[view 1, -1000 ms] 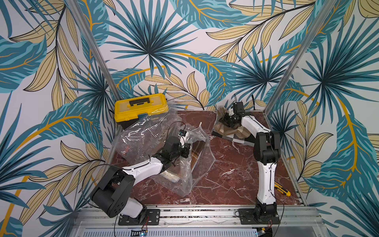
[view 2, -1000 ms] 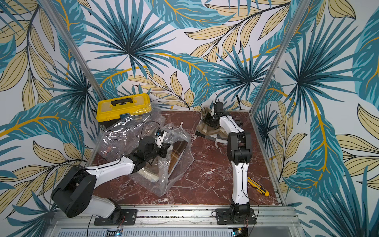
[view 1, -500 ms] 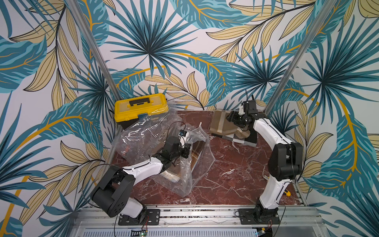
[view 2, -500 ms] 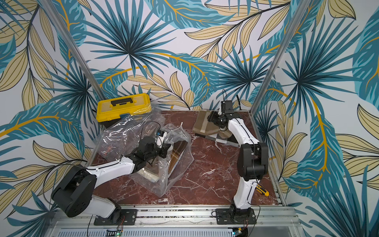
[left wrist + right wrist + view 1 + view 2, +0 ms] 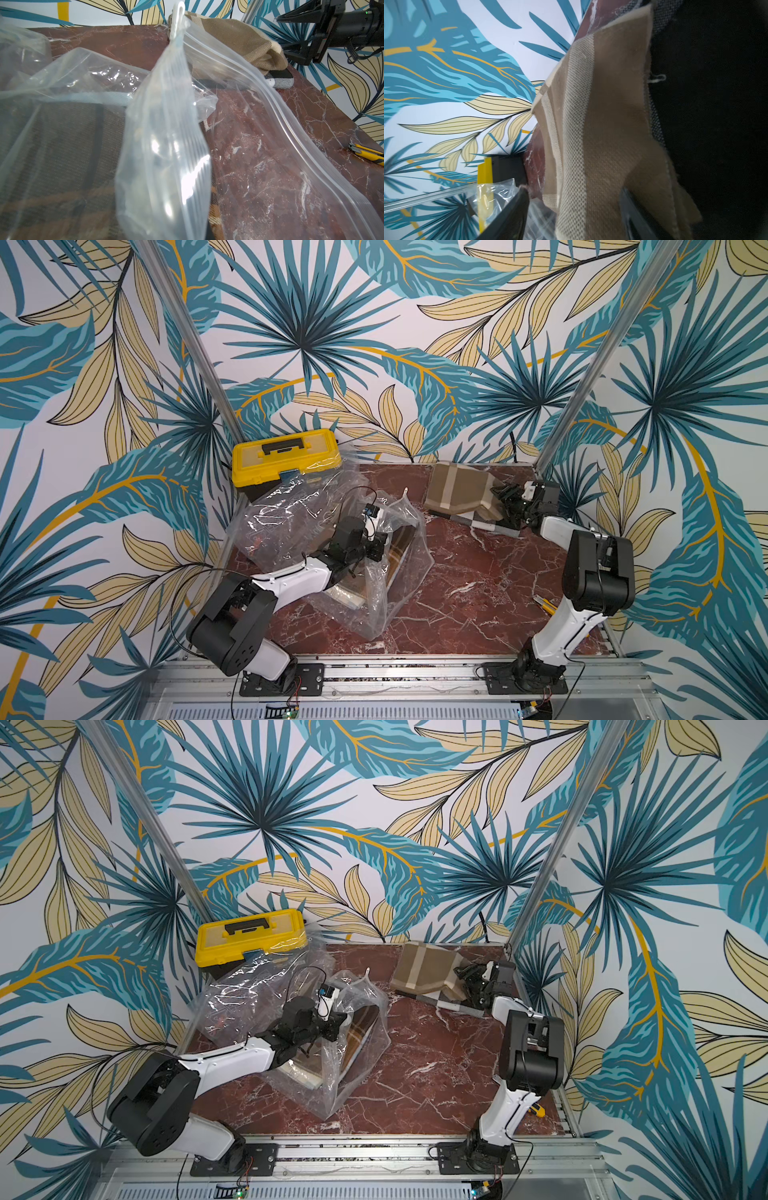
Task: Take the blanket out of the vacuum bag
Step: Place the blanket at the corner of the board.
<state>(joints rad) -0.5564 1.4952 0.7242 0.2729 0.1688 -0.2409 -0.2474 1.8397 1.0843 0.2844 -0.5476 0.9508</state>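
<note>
The clear crinkly vacuum bag [image 5: 376, 614] [image 5: 328, 1094] lies left of centre in both top views. A brown plaid blanket [image 5: 400, 548] [image 5: 362, 1031] shows inside it. My left gripper [image 5: 376, 549] [image 5: 334, 1027] sits at the bag's mouth, shut on a pinched fold of plastic [image 5: 166, 145] that hides its jaws in the left wrist view. A beige blanket [image 5: 457, 489] [image 5: 424, 969] [image 5: 602, 124] lies outside the bag at the back right, over dark grey cloth [image 5: 282, 80]. My right gripper [image 5: 505, 501] [image 5: 467, 981] [image 5: 574, 189] stands open at its right end.
A yellow toolbox [image 5: 286, 460] [image 5: 251, 938] stands at the back left, partly under the bag. A yellow utility knife [image 5: 546, 605] [image 5: 536, 1110] [image 5: 367, 153] lies near the right arm's base. Walls with leaf wallpaper close in the red marble table [image 5: 478, 593].
The right arm has swung out to the right; its gripper slid from the beige blanket's middle to its right end and opened. The left arm and the bag have not moved.
</note>
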